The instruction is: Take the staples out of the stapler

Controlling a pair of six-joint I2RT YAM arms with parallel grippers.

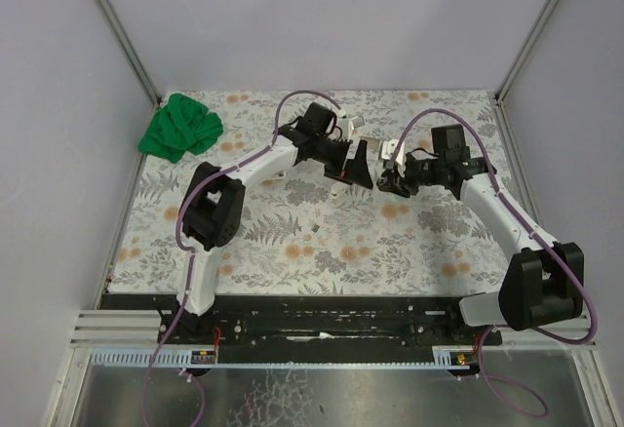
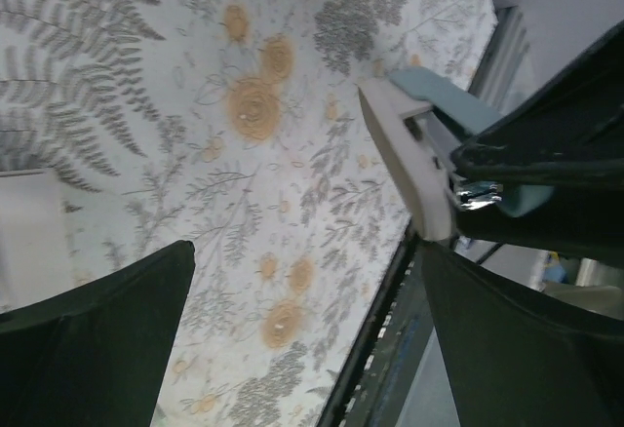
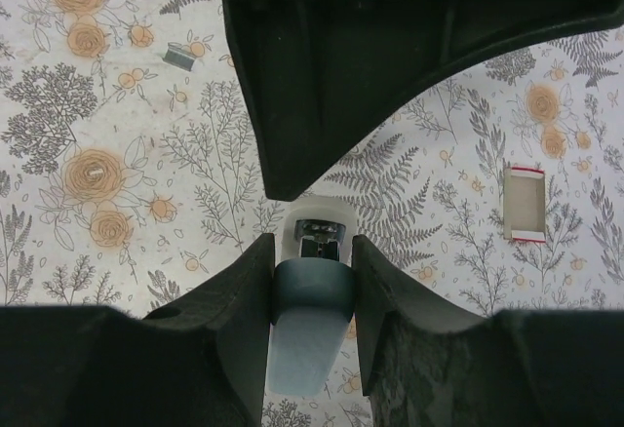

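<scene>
Looking from the near edge, we find the staples (image 3: 178,55), a tiny grey strip, lying loose near the tabletop's middle. Just beyond, our right gripper (image 3: 312,249) is clamped on a pale blue stapler (image 3: 307,349); our left gripper (image 1: 362,166) gapes wide beside it, empty. A green cloth (image 1: 180,128) lies in the far left corner.

No text, number, brand or sign can be read in any view. The small open cardboard box with red-edged ends (image 3: 524,203), lying on the floral-patterned tablecloth (image 3: 117,252), shows only plain faces, and the pale blue and white plastic stapler (image 3: 310,339) bears no legible marking. The small yellowish tags (image 1: 203,356) at the table's near edge are too small to read.
</scene>
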